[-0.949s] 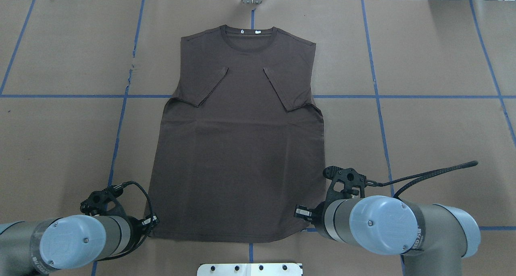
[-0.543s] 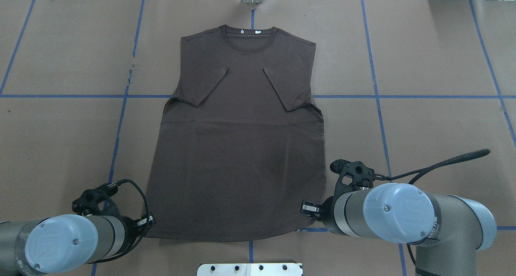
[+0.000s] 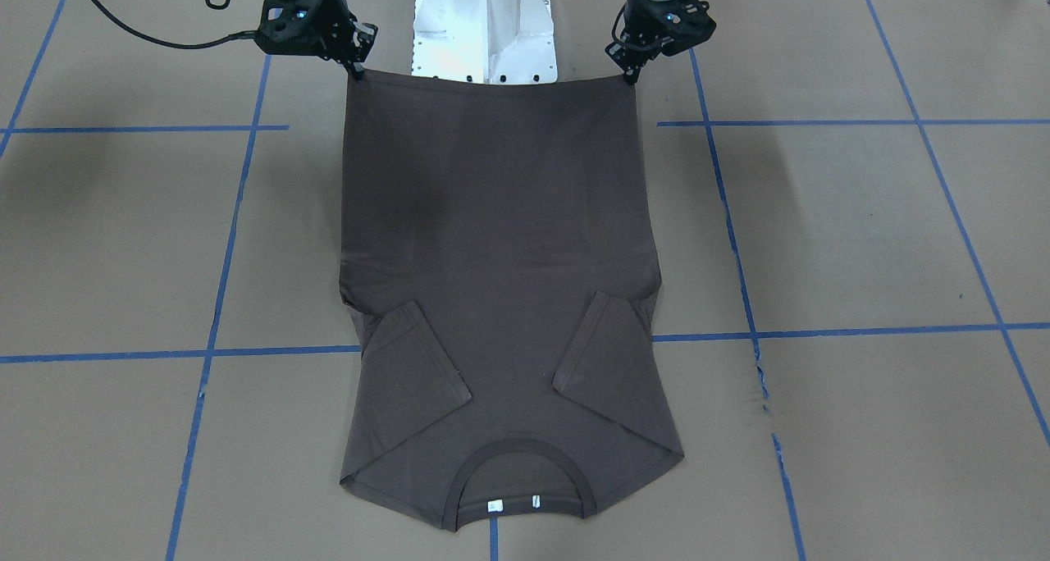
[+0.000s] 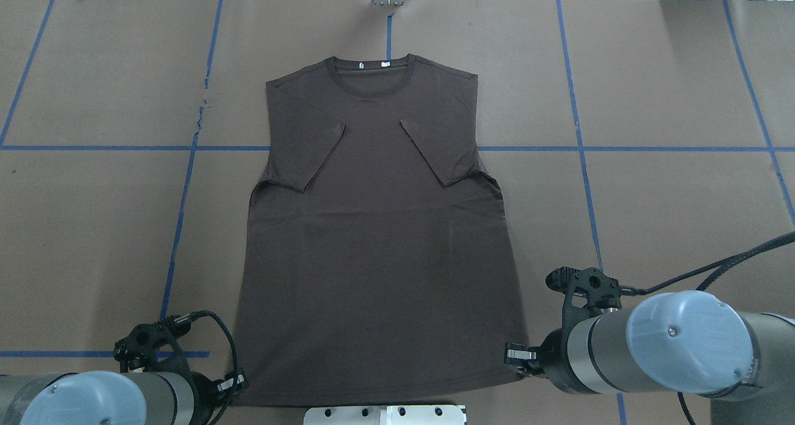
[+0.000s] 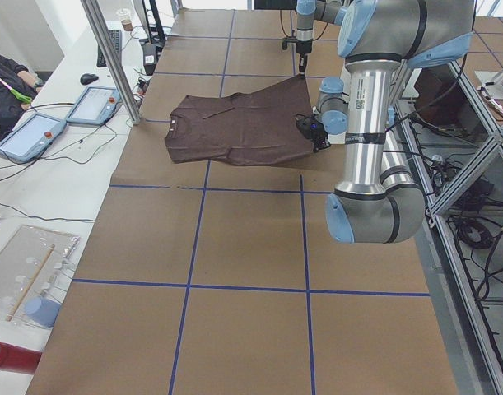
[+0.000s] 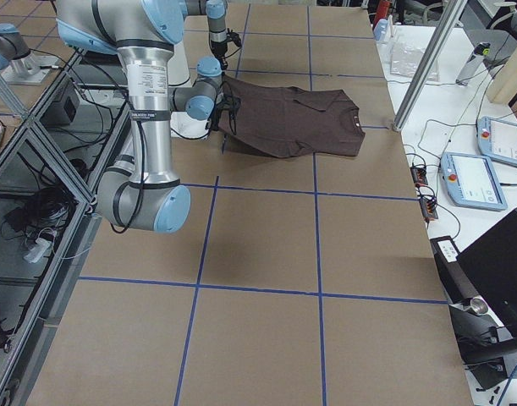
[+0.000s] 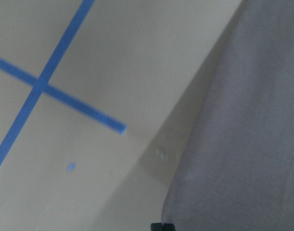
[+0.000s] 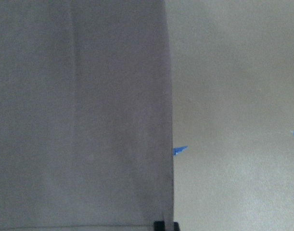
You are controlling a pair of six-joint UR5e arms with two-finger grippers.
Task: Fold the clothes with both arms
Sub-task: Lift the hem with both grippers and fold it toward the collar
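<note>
Dark brown short-sleeved T-shirt (image 4: pixel 372 257) lies face-up on the brown paper-covered worktop (image 4: pixel 652 195) with its blue tape grid; its hem runs taut from the left claw (image 3: pixel 633 73) to the right claw (image 3: pixel 358 69), body spreading away from both, ribbed round collar (image 4: pixel 366 77) at the far end from them; each claw looks clenched on a hem corner, left on its own side, right on its own side. Progress, as a judgement: early-middle; both short sleeves (image 4: pixel 310 158) already turned inward over the chest, so the side prep reads as done; the hem grasp is made; the lengthwise fold of hem toward the collar is not yet done, nor any further halving or tidying. View differences: the front-facing view shows the fingertips sitting right on the hem corners either side of the white pedestal base (image 3: pixel 484 28); the overhead view half hides them under the wrists, left claw (image 4: pixel 233 384) and right claw (image 4: pixel 515 355) just peeking out; the two side views show what the overhead cannot, the hem end raised off the worktop by the claws while the collar end stays flat; the wrist views give only blurred cloth edge against paper and tape, with a sliver of black fingertip at the bottom edge; white neck tags (image 3: pixel 495 505) read clearest from the front-facing view.
</note>
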